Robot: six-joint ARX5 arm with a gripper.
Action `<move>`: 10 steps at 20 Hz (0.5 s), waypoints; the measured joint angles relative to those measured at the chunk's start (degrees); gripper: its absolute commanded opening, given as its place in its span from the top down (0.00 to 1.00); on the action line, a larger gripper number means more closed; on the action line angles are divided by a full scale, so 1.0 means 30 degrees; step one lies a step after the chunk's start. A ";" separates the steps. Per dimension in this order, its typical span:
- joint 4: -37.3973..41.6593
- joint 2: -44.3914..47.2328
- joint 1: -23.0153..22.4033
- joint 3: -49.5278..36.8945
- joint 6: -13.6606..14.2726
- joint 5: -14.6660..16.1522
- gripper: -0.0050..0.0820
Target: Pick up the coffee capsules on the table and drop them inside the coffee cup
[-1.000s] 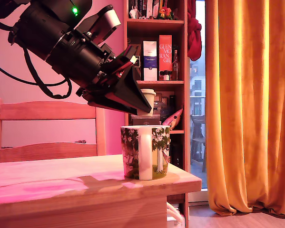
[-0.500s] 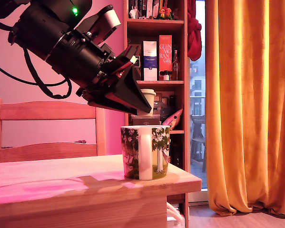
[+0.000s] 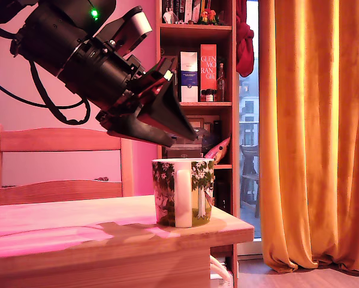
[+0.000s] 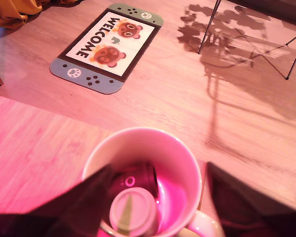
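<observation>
The white coffee cup (image 3: pixel 183 192) with green trees stands near the table's (image 3: pixel 77 231) corner at the exterior view's right. My gripper (image 3: pixel 184 133) hangs tilted just above its rim, open and empty. In the wrist view both black fingers (image 4: pixel 91 197) spread wide on either side of the cup's rim (image 4: pixel 138 134). Inside the cup lie two coffee capsules: a dark brown one (image 4: pixel 135 178) on its side and a pale beige one (image 4: pixel 132 212) beside it. No capsule shows on the tabletop (image 4: pixel 34 148).
A wooden chair (image 3: pixel 59 162) stands behind the table. A bookshelf (image 3: pixel 197 72) and an orange curtain (image 3: pixel 314 132) fill the exterior view's right. The table edge runs just past the cup. On the floor below lies a welcome mat (image 4: pixel 105 47).
The pale beige capsule that sat at my fingertips above the cup is gone from there. My fingers have spread apart. The arm has barely moved.
</observation>
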 measured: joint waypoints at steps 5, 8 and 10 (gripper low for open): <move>-0.0466 -0.0022 0.0000 0.0000 -0.0007 -0.0007 0.64; -0.0780 -0.0291 0.0000 0.0007 -0.0007 -0.0007 0.96; -0.0823 -0.0794 0.0000 0.0007 -0.0007 -0.0007 0.97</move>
